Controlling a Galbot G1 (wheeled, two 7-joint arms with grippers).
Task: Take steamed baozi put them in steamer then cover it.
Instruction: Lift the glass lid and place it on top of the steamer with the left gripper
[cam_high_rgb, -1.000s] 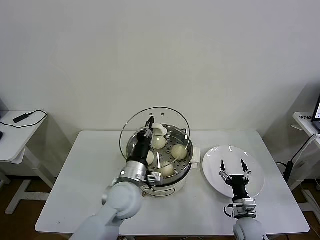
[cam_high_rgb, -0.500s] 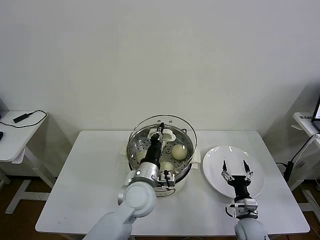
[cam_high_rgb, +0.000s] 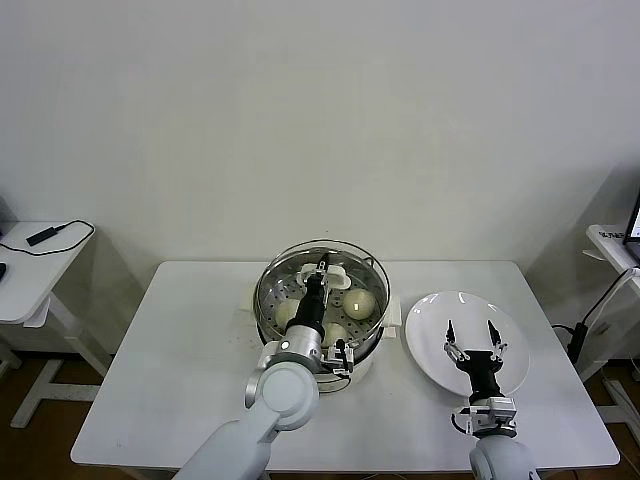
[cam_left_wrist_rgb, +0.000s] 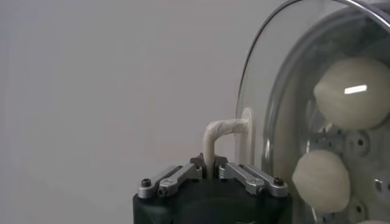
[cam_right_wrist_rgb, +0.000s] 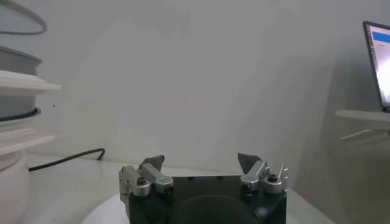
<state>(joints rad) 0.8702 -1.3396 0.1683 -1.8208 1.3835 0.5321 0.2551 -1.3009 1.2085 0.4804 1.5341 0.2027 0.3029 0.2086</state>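
The steamer stands mid-table with three baozi showing through the glass. The cover, clear glass with a metal rim, lies nearly level over the pot's mouth. My left gripper is shut on the cover's white handle. In the left wrist view the handle runs down between my left gripper's closed jaws, with the glass cover and two baozi behind it. My right gripper hangs open and empty over the white plate; its spread fingertips frame nothing.
The white table has the bare plate at the right of the steamer. Side tables stand at far left and far right. A laptop screen shows in the right wrist view, and the steamer's side at its edge.
My left gripper has swung the cover from tilted at the pot's left-back edge rightward and down, level over the steamer. The right arm has barely moved.
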